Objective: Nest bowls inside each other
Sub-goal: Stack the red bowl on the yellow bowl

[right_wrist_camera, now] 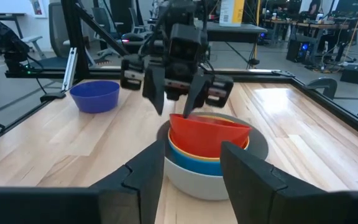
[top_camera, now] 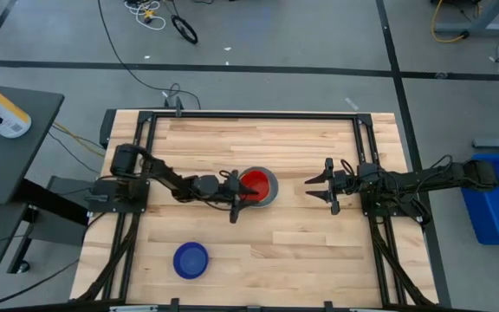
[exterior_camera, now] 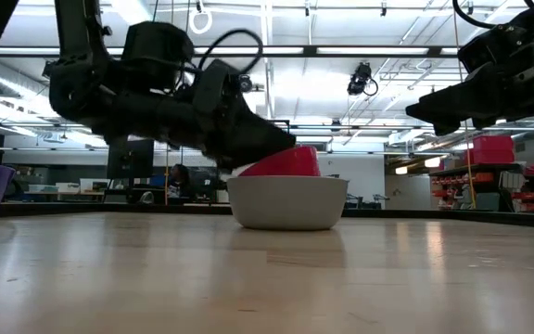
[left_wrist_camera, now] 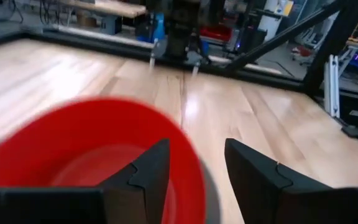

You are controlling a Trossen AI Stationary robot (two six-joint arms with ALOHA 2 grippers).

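Note:
A grey bowl [right_wrist_camera: 197,182] stands at the table's middle with a light blue bowl [right_wrist_camera: 194,164] and a yellow bowl [right_wrist_camera: 199,152] nested in it. On top sits a red bowl [right_wrist_camera: 207,135], tilted and standing high above the yellow rim. My left gripper [left_wrist_camera: 194,149] is open at the red bowl's left side, one finger inside the bowl and one outside. A dark blue bowl [top_camera: 191,259] rests on its base near the front edge. My right gripper [top_camera: 319,185] waits open, to the right of the stack. My left gripper straddles the red bowl's rim [left_wrist_camera: 196,160] on the side facing the left arm. One finger [left_wrist_camera: 148,177] is over the bowl's inside and the other [left_wrist_camera: 253,180] is outside. The fingers come level from the table's left. A gap shows beside the rim, and I cannot tell whether either finger touches.
A black frame [top_camera: 258,115] borders the wooden table top. Bare wood lies between the stack and the dark blue bowl, and along the far side.

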